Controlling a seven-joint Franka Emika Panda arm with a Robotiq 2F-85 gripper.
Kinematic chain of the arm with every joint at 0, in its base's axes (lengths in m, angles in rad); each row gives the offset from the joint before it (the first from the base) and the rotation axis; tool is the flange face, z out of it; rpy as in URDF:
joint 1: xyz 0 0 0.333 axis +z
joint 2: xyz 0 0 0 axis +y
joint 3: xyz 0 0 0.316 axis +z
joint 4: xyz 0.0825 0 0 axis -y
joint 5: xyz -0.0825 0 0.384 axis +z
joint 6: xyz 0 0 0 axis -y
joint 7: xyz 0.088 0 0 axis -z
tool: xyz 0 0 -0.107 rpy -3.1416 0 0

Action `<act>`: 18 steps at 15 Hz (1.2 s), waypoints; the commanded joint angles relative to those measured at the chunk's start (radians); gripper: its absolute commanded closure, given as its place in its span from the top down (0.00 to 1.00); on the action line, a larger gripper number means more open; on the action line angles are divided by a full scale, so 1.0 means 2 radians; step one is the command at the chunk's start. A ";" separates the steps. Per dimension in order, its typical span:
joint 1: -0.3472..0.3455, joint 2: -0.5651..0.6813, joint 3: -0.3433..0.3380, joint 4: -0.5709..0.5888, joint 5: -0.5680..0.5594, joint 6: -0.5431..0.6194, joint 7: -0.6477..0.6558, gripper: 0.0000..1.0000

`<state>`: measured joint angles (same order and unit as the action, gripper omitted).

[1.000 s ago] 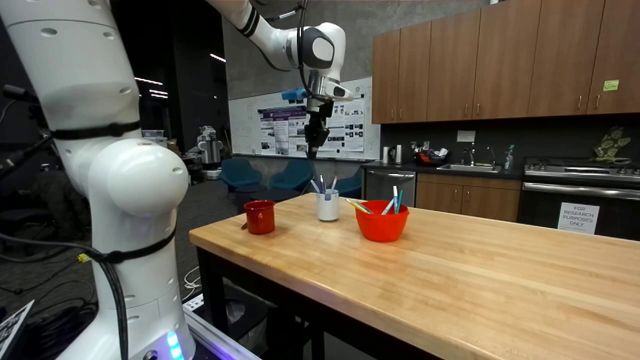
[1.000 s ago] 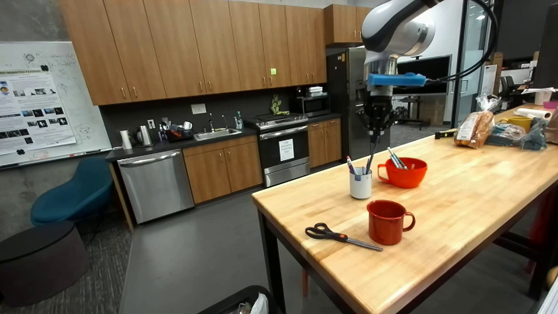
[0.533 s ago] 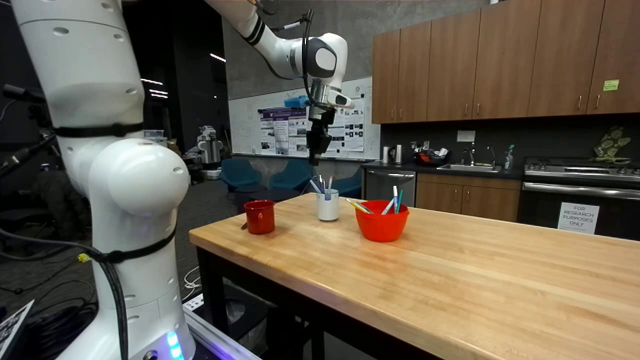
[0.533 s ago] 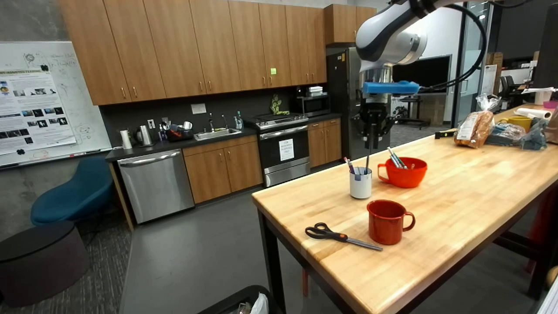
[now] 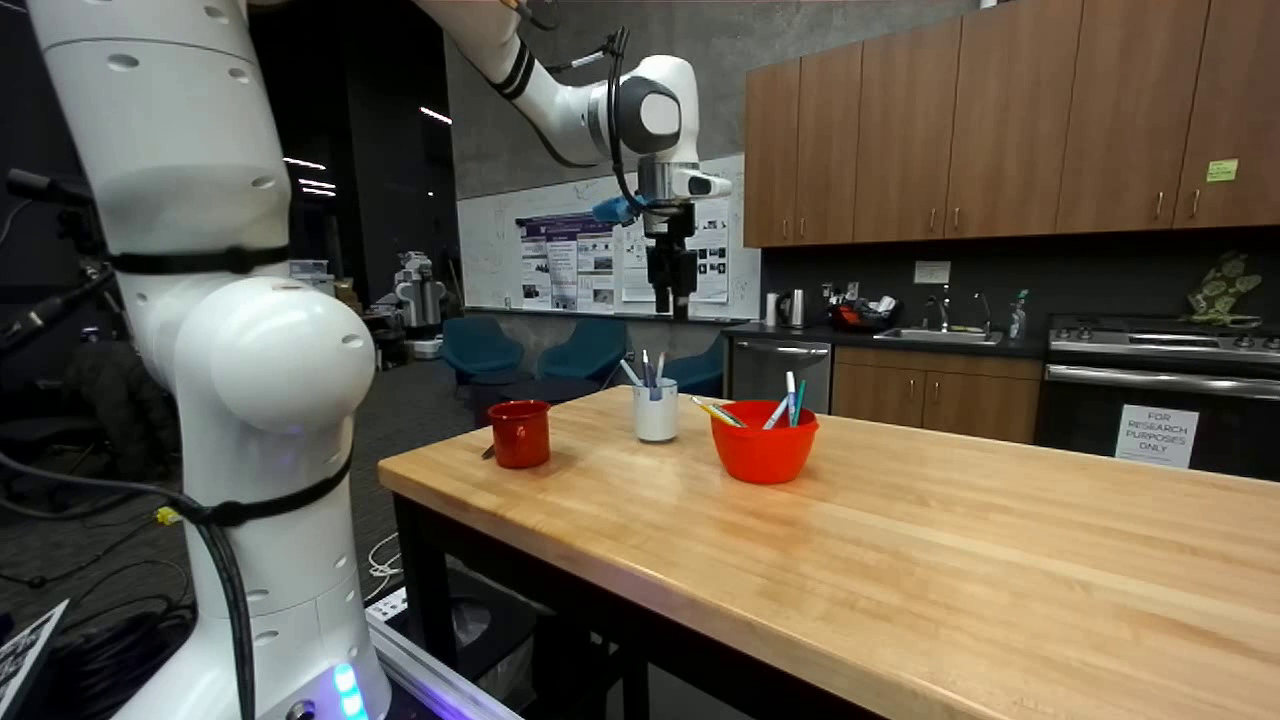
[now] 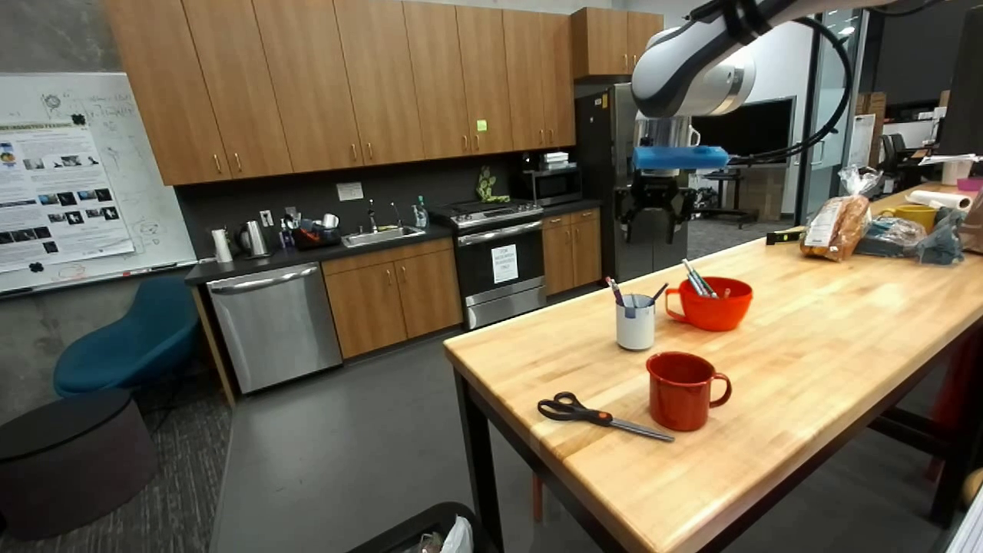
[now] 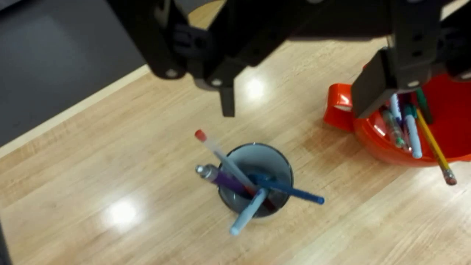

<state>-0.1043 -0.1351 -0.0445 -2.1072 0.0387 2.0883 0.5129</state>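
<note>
Scissors (image 6: 603,417) lie flat on the tabletop (image 6: 783,399) in an exterior view, lower and left of the gripper (image 6: 649,229), handles leftward, blades running right toward the foot of the dark red mug (image 6: 680,393). Next comes the white cup (image 6: 635,329), upright below the gripper, which hovers unclenched and free, its fingers (image 7: 227,103) spread apart.

In the wrist view the cup's contents fan out under that gap — from the left, a purple pen (image 7: 228,182) with its silver end pointing left; a clear pen (image 7: 226,162) slanting so its red end aims up-left; a pale blue pen (image 7: 249,211) whose end points down-left, away from the fingers; and a dark blue pen (image 7: 294,191), its long axis leaning over the rim, free end pointing right and slightly down.

Right of the cup, partly behind the right-hand finger in that view, sits the orange-red bowl (image 6: 718,315), its handle on the side facing the cup. Pens (image 7: 413,136) lean inside it, and a yellow pencil (image 7: 434,145) juts across its rim — eraser end pointing down-right, away from the gripper. Farther right, well apart from the gripper, a bag of bread (image 6: 833,226) lies on the same tabletop.
</note>
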 commanded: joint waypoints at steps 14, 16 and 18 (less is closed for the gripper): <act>-0.013 0.142 -0.041 0.113 -0.210 -0.006 0.254 1.00; -0.010 0.162 -0.050 0.130 -0.217 -0.018 0.268 1.00; -0.008 0.180 -0.058 0.143 -0.217 -0.031 0.276 1.00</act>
<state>-0.1408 0.1668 -0.1331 -1.8884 -0.3760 2.0818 1.0228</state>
